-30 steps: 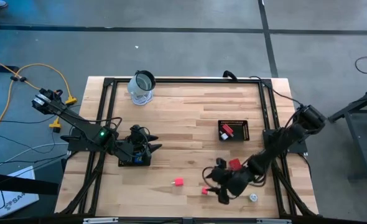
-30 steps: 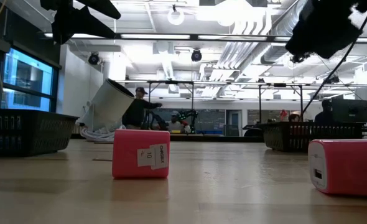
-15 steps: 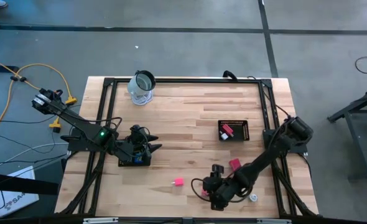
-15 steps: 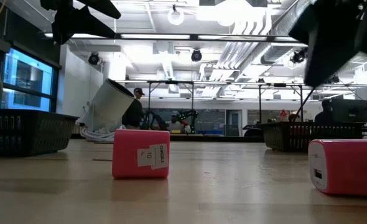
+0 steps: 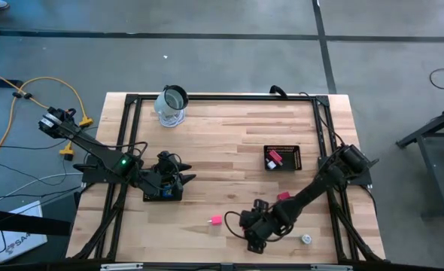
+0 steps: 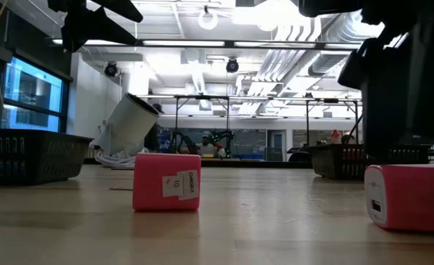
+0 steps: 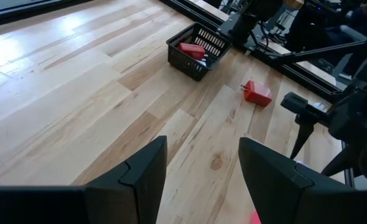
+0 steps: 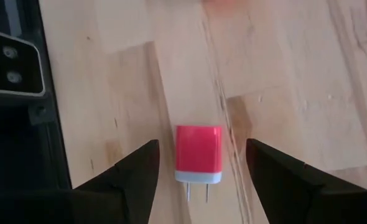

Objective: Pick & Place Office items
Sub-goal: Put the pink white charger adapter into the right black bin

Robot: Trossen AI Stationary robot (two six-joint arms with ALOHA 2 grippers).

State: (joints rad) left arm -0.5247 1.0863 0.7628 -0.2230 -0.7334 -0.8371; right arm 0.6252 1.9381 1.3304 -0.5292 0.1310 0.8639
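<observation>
Hovering over the near right part of the tabletop (image 5: 229, 143), the right gripper (image 8: 199, 163) stood with its fingers spread wide on either side of a pink plug block (image 8: 198, 155) lying flat below them, gripping nothing. Another pink block (image 5: 216, 220) lay just to its left. The left gripper (image 7: 202, 168) waited open and empty over the left side. A black mesh tray (image 5: 282, 158) held red pieces farther back.

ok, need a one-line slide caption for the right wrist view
Right tool open above a pink-red plug-in charger block with two metal prongs, which lies flat on the light wooden table.
</observation>
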